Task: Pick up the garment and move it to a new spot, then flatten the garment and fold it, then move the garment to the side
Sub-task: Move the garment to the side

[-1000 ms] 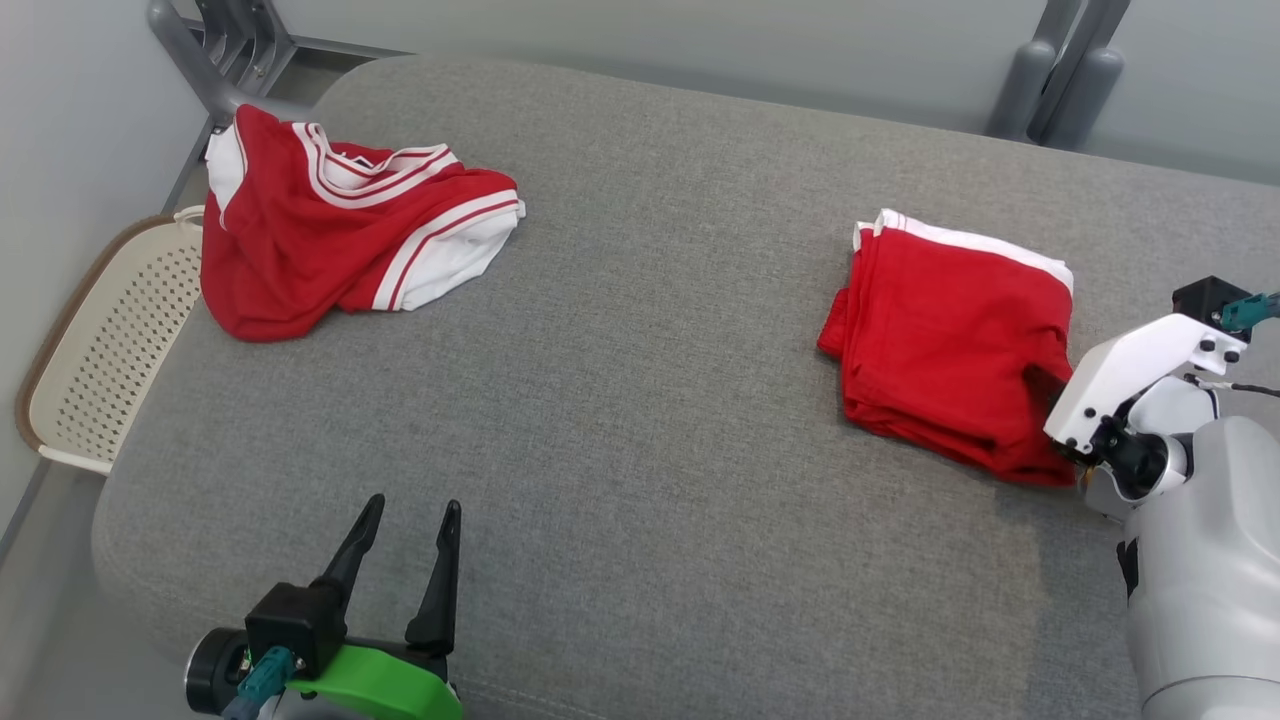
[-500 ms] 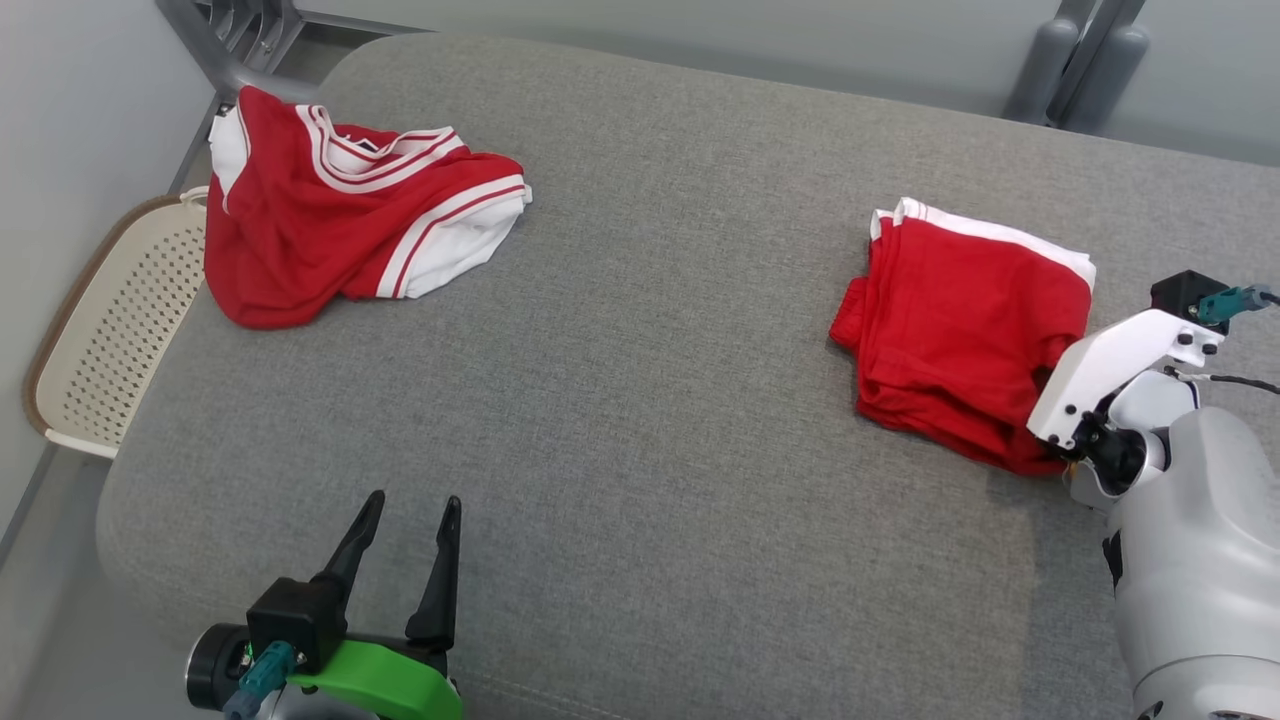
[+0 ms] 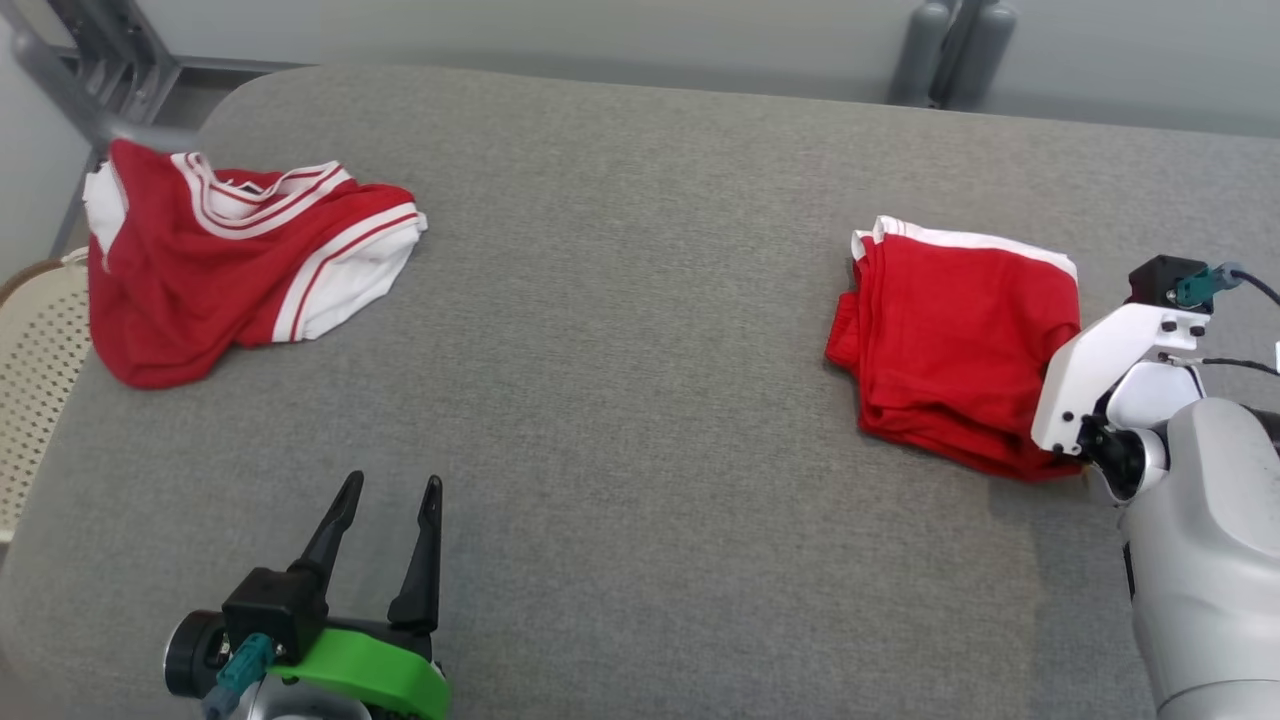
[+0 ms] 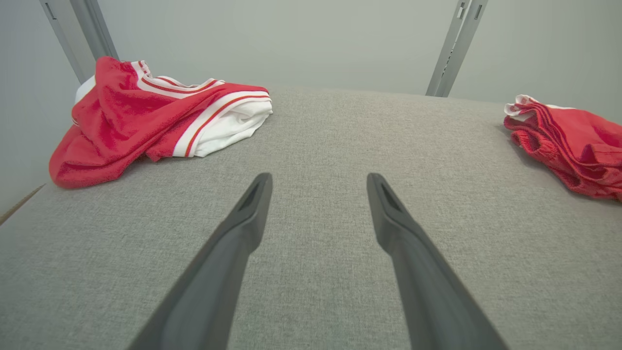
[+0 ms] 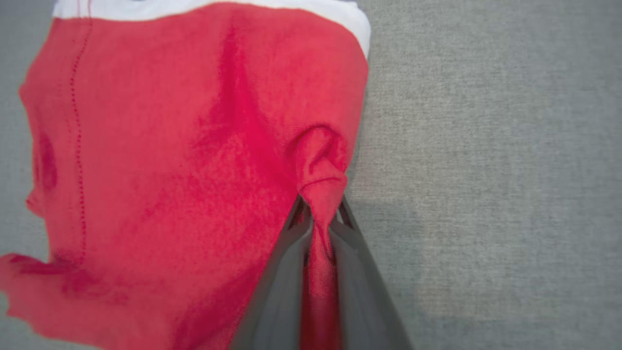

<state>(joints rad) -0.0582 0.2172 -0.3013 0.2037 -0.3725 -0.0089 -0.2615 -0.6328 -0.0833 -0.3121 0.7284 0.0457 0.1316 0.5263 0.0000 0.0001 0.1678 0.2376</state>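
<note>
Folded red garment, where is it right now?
In the head view the folded red garment lies on the right side of the grey padded surface, its near edge pinched by the right gripper, far from the crumpled red-and-white garment at left.

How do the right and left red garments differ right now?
The right garment is folded into a compact stack; the left garment lies crumpled and spread. The right garment shows one white band along its far edge; the left garment shows several white stripes. The right gripper pinches the right garment's edge; no gripper touches the left garment. Both are red and lie on the grey padded surface.
</note>
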